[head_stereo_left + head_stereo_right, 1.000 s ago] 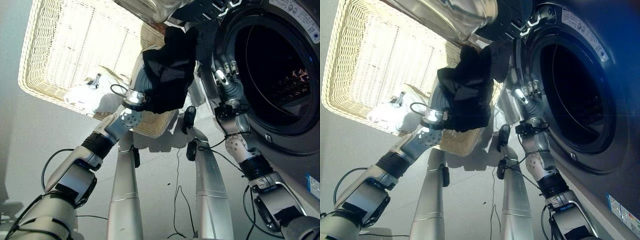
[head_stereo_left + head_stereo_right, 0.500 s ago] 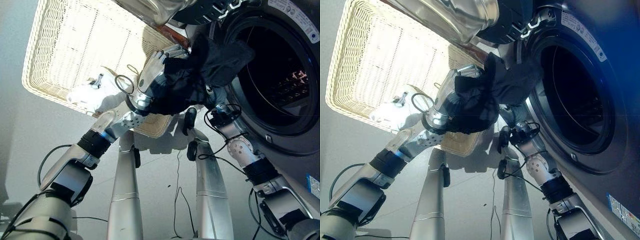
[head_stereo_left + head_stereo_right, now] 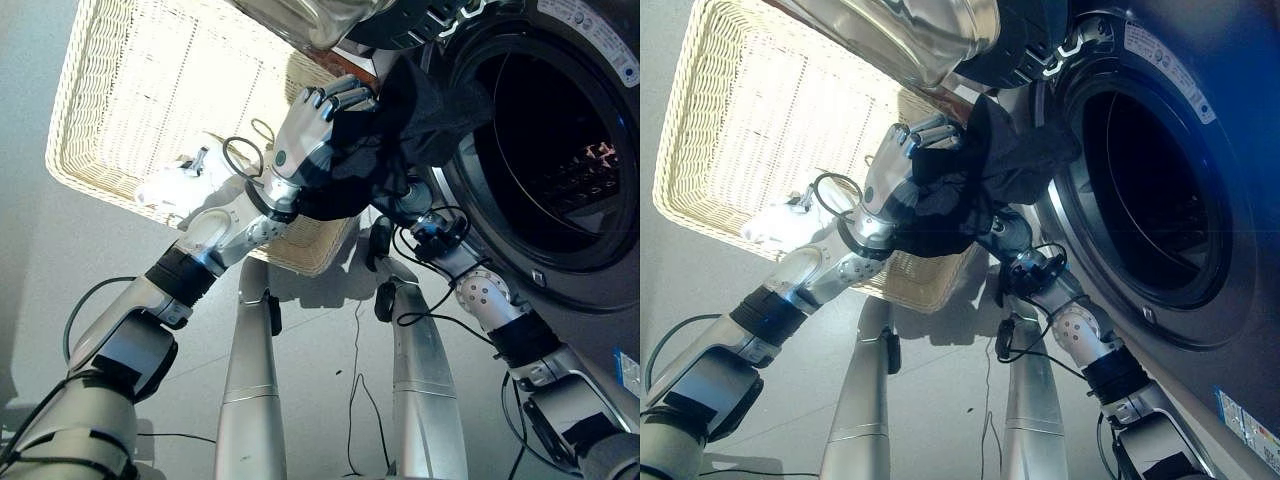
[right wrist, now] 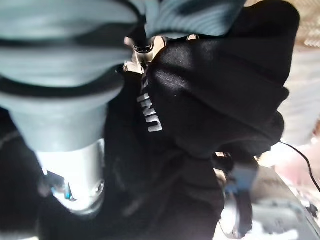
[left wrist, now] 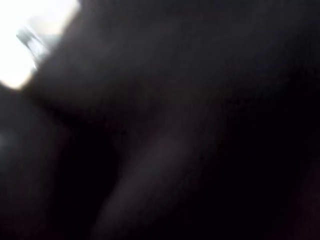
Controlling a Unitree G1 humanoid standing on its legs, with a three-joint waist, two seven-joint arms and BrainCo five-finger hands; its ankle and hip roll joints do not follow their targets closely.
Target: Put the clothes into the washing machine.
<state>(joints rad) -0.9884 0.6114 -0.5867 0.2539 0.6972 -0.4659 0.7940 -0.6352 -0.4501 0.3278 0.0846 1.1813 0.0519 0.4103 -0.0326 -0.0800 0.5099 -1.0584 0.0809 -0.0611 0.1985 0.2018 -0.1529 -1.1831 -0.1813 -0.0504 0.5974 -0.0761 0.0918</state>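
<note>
While our left hand (image 3: 305, 135) curls its fingers over the black garment (image 3: 400, 130) at the washing machine's drum opening (image 3: 560, 150), we cannot tell our right hand's grip beneath the cloth. We judge the loading step underway; next, push the garment past the rim and let go.

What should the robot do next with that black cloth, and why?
Probably push the black garment further into the washing machine drum. The left hand holds it at the door's rim, one end just over the opening, the rest outside.
</note>
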